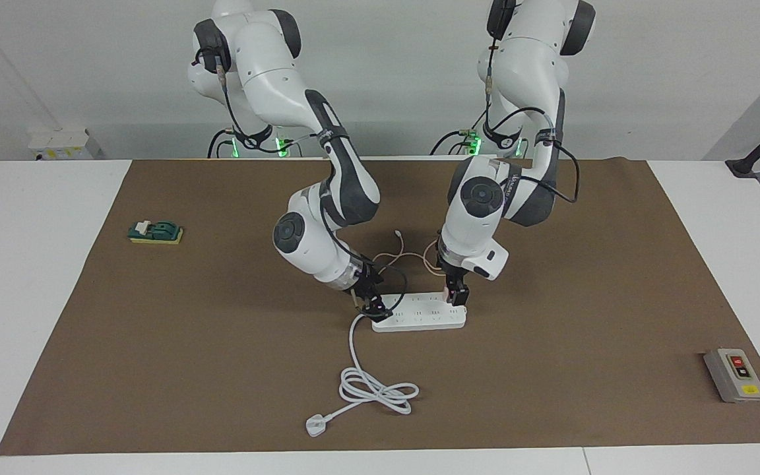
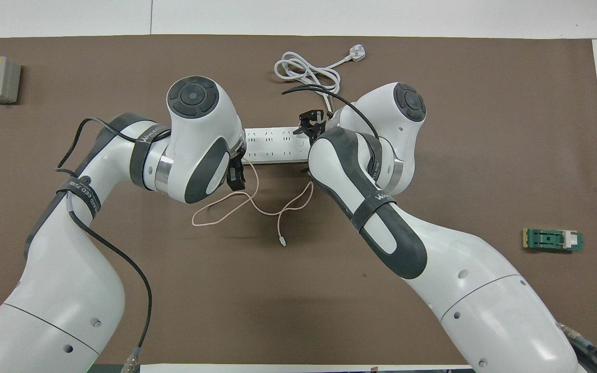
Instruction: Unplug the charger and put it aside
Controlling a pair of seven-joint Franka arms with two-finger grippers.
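the left gripper point(image 1: 456, 295) is hanging just right of frame centre in the facing view, its fingers standing apart around the charger point(image 1: 449, 290), which is sitting plugged into the power strip point(image 1: 419, 315) at that end. the right gripper point(image 1: 373, 305) is still moving into place at the strip's other end, left of centre; i cannot tell how its fingers are standing. judging by this, the grasp is in hand: next the left fingers need closing on the cube and a straight pull upward while the strip is being held down. the charger is mostly hiding under the gripper; in the overhead view only its pink cable point(image 2: 257, 204) is showing, trailing toward lower centre.
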